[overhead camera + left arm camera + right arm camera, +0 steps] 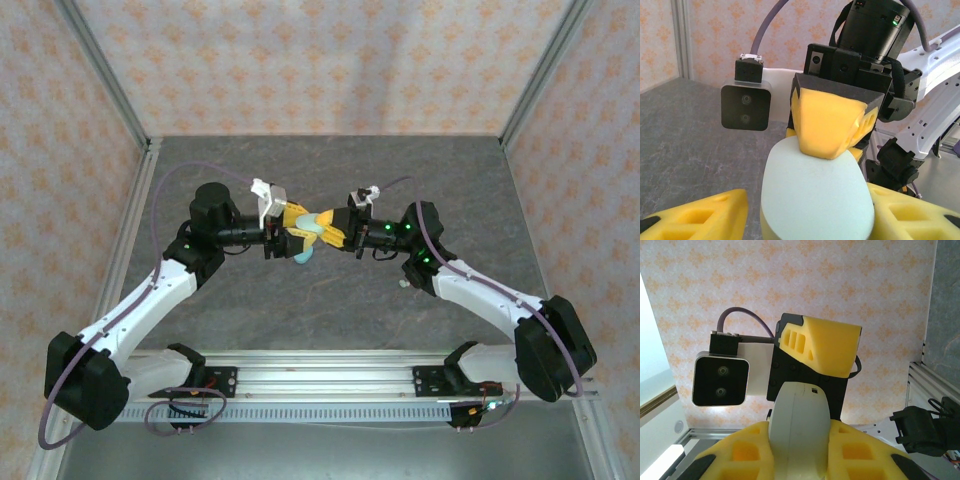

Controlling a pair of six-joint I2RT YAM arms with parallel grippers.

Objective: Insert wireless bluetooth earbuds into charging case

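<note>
Left wrist: charging case (815, 200) lies lengthwise toward right hand (832, 145).

light: bright, even | shadows: soft | glare: washed-out left edge in right wrist view | foreground: slightly blurred

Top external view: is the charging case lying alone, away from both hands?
No, the charging case sits between the left hand and the right hand.

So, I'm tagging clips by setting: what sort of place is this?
Probably a lab robot cell, not a home: aluminium frame posts hold wallpaper-printed panels, and two arms are bolted to a rail edging the grey tabletop.
</note>
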